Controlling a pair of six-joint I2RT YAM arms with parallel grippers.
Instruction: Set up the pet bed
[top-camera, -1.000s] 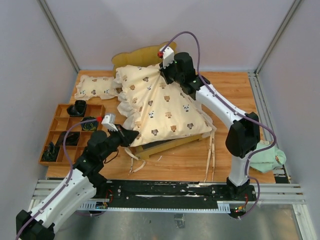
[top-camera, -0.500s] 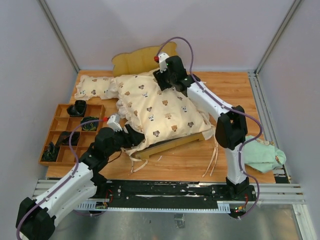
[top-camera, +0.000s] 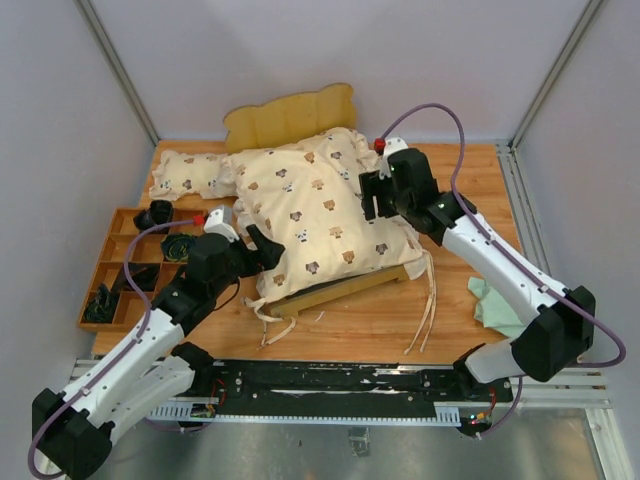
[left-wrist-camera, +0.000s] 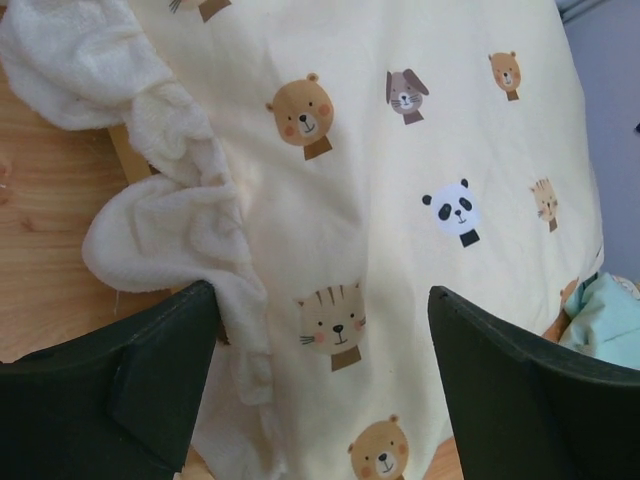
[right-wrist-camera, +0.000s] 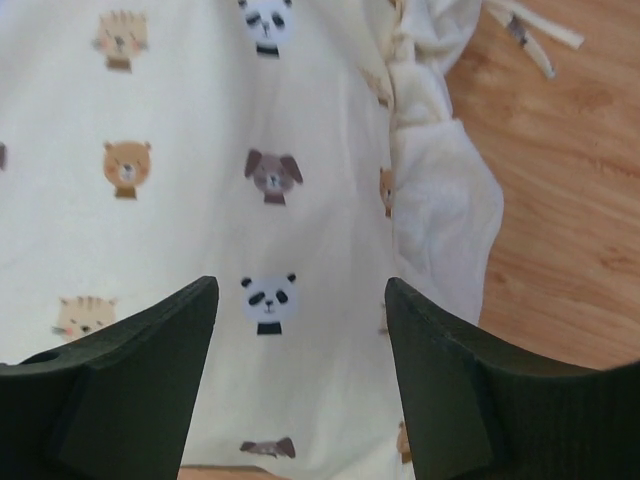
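The pet bed (top-camera: 290, 116) stands at the centre-top of the overhead view on the wooden worktop (top-camera: 485, 170). Its wavy headboard rises at the back, and only a strip of its near rail shows below the cream bear-print quilt (top-camera: 310, 205) spread across it. The quilt lies fairly flat but askew, apparently laid as the bed's top layer. Its ruffled edge bunches at the lower left corner, and thin ties (top-camera: 425, 300) trail onto the wood at the lower right. The left gripper (top-camera: 265, 248) hovers at that bunched corner and the right gripper (top-camera: 372, 200) at the opposite edge, likely so each can tend one side. In both wrist views the jaws stand wide apart above the fabric with nothing between them, so neither holds the quilt. A matching pillow (top-camera: 190, 175) lies on the worktop at the upper left, beside the bed and not on it, so the setup looks unfinished. A wooden compartment tray (top-camera: 130, 265) sits at the left edge, and a pale green cloth (top-camera: 495, 305) lies at the right.
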